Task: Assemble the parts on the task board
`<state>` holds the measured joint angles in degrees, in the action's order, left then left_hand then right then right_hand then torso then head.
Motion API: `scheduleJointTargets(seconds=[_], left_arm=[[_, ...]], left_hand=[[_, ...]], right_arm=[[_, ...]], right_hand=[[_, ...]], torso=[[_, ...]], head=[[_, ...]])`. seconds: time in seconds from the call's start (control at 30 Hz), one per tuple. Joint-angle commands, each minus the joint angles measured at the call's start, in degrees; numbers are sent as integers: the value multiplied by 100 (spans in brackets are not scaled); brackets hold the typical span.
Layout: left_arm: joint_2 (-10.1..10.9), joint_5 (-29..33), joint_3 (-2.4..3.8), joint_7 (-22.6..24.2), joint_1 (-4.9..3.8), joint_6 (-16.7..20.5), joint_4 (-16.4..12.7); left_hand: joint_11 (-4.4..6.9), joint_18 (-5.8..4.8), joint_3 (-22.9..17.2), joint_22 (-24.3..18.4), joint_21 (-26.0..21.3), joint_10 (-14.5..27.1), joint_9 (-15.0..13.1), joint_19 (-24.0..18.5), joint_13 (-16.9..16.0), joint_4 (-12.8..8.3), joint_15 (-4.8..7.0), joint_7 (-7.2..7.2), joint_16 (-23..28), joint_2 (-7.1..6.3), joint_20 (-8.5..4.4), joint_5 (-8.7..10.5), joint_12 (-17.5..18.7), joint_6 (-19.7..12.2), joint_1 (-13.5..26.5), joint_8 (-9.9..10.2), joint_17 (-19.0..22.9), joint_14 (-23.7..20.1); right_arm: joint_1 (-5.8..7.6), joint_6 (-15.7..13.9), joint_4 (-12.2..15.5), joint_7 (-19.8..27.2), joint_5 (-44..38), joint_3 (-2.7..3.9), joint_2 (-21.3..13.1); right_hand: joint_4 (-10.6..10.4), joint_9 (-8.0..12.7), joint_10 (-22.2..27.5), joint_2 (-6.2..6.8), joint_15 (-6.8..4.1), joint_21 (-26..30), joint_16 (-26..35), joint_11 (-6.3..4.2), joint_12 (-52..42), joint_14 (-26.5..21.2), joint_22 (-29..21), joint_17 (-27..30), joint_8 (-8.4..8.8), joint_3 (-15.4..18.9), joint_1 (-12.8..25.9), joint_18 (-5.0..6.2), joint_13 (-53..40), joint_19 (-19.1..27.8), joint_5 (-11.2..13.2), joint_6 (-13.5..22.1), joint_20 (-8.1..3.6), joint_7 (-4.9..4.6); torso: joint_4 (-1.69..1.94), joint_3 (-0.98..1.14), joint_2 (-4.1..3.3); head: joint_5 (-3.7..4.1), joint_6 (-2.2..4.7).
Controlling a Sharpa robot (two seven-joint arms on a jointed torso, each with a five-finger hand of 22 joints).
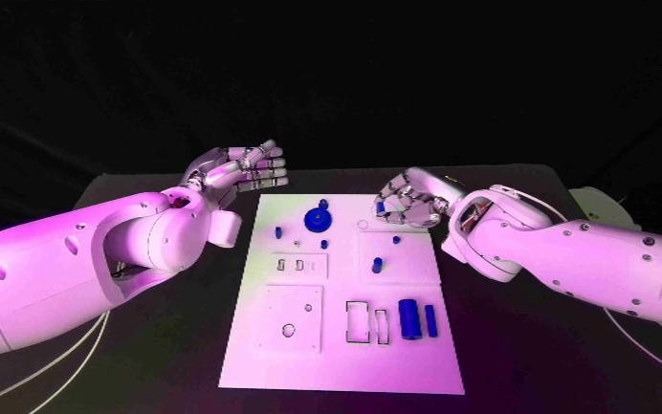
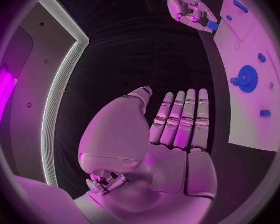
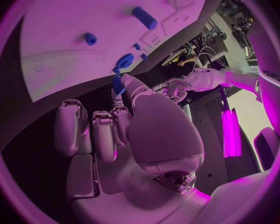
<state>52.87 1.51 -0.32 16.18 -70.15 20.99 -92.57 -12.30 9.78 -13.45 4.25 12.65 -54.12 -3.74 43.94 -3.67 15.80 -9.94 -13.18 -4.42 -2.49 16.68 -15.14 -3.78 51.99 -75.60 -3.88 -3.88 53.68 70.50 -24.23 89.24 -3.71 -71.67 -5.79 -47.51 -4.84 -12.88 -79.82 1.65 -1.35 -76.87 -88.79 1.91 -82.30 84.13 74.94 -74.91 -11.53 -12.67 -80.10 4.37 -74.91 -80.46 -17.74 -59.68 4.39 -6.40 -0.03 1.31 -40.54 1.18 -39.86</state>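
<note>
Blue cylinder (image 1: 409,318) on task board (image 1: 414,361).

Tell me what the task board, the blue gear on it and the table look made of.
Task board: probably matte white plastic, flat with cut-out recesses.
Blue gear: likely moulded or printed plastic, uniform colour, no metallic shine.
Table: black, dull surface; material can't be told.
</note>
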Motion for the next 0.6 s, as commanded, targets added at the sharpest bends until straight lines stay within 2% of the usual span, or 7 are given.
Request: scheduleJointTargets(seconds=[0.03,0.13,0.33,0.37,0.47,0.6], left_arm=[[-29,13,4,8,-4,-105,-2],[-43,13,4,6,-4,-105,0],[-81,13,4,0,-4,-103,6],[-86,13,4,-1,-5,-103,6],[-98,13,4,-5,-5,-104,2],[-101,13,4,-7,-5,-103,1]], left_hand=[[1,33,3,-5,-33,45,1,33,4,-4,-36,-189,22,-1,-1,17,1,-39,-38,21,8,-1],[0,33,3,-5,-33,46,1,33,4,-2,-36,-190,23,0,-1,17,1,-40,-36,21,8,-2],[0,33,3,-6,-34,47,1,33,4,-1,-36,-192,24,2,-1,17,1,-41,-35,21,8,-2],[0,33,3,-6,-34,47,1,33,4,-1,-36,-192,24,2,-1,17,1,-41,-35,21,8,-2],[0,33,3,-6,-34,47,1,33,4,-1,-36,-192,24,2,-1,17,1,-41,-35,21,8,-2],[0,33,3,-6,-34,47,1,33,4,-1,-36,-192,24,2,-1,17,1,-41,-35,21,8,-2]], right_arm=[[23,94,141,-361,-434,-3,230],[23,187,187,-482,-550,-11,483],[-24,327,92,-725,-784,-67,971],[-43,343,69,-763,-825,-77,1041],[-128,389,7,-882,-988,-98,1240],[-218,445,-45,-971,-1143,-112,1380]], right_hand=[[-19,-128,-46,-24,-48,-19,1,2,-42,511,277,-1217,-100,-30,25,-83,-411,-45,-35,-44,13,11],[-22,-133,-60,11,-53,-31,8,-2,-49,508,292,-1201,-112,-20,56,-86,-421,-58,-43,-36,9,14],[-25,-136,-75,25,-54,-58,10,-3,-58,507,318,-1199,-118,-16,73,-93,-435,-79,-46,-34,7,15],[-25,-136,-75,25,-54,-58,10,-3,-59,507,318,-1198,-118,-16,73,-93,-436,-79,-47,-34,7,15],[-19,-138,-80,31,-56,-69,11,-6,-61,507,330,-1196,-122,-19,70,-96,-440,-88,-52,-33,5,18],[-5,-142,-84,39,-59,-81,11,-10,-63,508,342,-1197,-130,-28,63,-99,-442,-99,-67,-33,2,23]], torso=[[8,-2,-8],[6,-1,-12],[4,-7,-13],[5,-11,-14],[-4,1,-23],[-13,4,-19]], head=[[-82,-11],[-150,-22],[-195,-43],[-214,-57],[-286,-78],[-340,-113]])
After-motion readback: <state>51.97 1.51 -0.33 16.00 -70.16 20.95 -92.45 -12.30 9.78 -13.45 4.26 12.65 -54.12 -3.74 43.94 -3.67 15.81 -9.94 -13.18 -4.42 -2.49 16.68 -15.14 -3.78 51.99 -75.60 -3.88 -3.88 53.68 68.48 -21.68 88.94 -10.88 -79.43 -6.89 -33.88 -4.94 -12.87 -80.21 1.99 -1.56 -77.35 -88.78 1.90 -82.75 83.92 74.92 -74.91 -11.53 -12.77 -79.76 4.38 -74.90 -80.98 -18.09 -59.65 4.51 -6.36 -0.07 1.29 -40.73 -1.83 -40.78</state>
